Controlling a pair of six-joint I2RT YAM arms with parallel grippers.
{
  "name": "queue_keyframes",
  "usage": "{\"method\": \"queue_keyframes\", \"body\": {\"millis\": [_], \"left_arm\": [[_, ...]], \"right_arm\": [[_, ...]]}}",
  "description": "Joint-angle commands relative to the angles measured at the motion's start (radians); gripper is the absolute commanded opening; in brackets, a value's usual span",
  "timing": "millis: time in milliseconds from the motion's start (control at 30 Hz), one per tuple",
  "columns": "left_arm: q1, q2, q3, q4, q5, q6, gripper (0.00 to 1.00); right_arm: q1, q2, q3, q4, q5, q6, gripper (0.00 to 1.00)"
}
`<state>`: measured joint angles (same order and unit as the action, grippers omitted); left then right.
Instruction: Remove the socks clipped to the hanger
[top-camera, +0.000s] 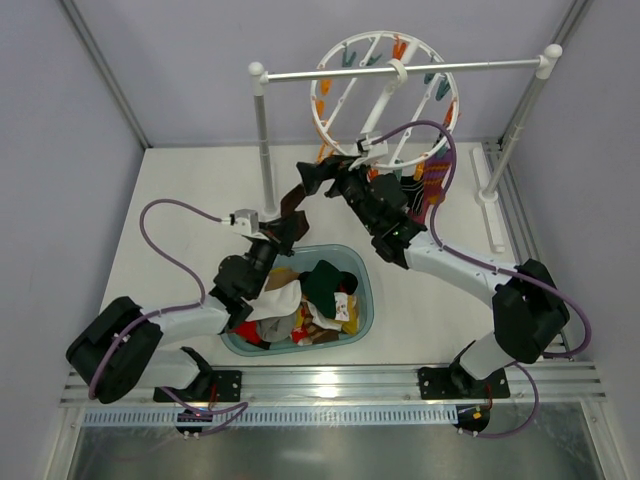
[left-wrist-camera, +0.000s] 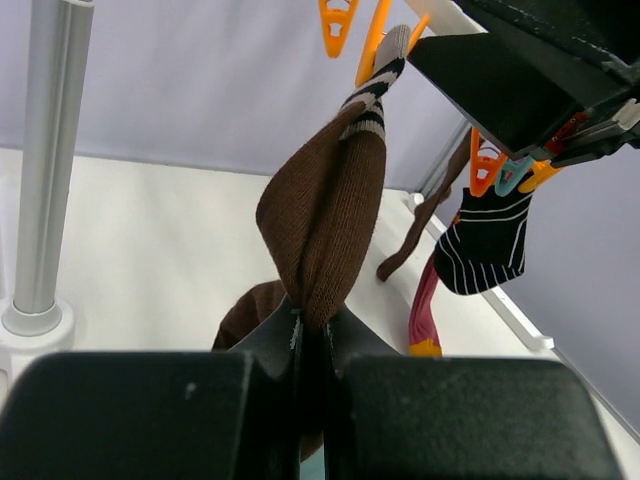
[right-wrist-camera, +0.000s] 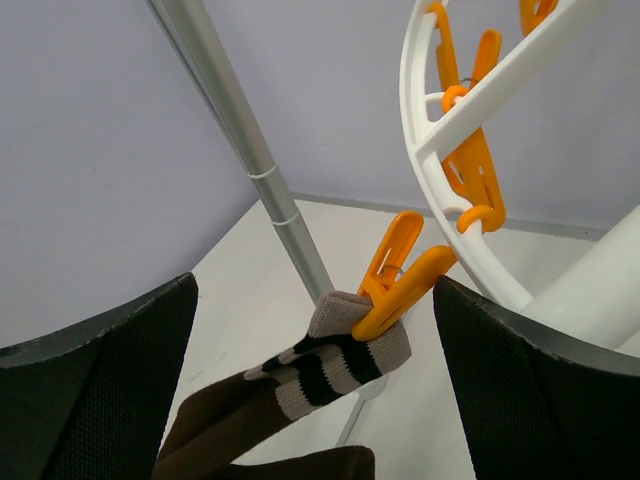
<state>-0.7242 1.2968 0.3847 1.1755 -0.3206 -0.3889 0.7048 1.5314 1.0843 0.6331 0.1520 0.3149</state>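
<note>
The white ring hanger with orange and teal clips hangs from the rail. A dark brown sock with a striped beige-and-black cuff is held at the cuff by an orange clip. My left gripper is shut on this sock's lower part and pulls it taut; it also shows in the top view. My right gripper is open, one finger on each side of the orange clip, and shows in the top view. A black striped sock, a purple-red sock and another brown sock still hang clipped.
A teal basket holding several loose socks sits on the table between the arms. The white two-post rail stand has its left post close to both grippers and its right post at the far right. Grey walls enclose the table.
</note>
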Motion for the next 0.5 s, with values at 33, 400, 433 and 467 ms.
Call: {"method": "queue_keyframes", "body": {"millis": [33,400,433,467], "left_arm": [[-0.001,0.021,0.003,0.101,0.032,0.012,0.0],[-0.011,0.101,-0.003,0.213,0.051,0.039,0.0],[-0.014,0.101,-0.006,0.229,0.051,0.042,0.0],[-0.017,0.105,-0.013,0.236,0.051,0.045,0.0]], "right_arm": [[0.027,-0.016,0.014,0.056,0.176,-0.039,1.0],[0.151,0.088,0.186,-0.055,0.567,-0.177,0.97],[0.156,0.102,0.221,-0.068,0.587,-0.194,0.95],[0.159,0.116,0.239,-0.076,0.61,-0.2,0.94]]}}
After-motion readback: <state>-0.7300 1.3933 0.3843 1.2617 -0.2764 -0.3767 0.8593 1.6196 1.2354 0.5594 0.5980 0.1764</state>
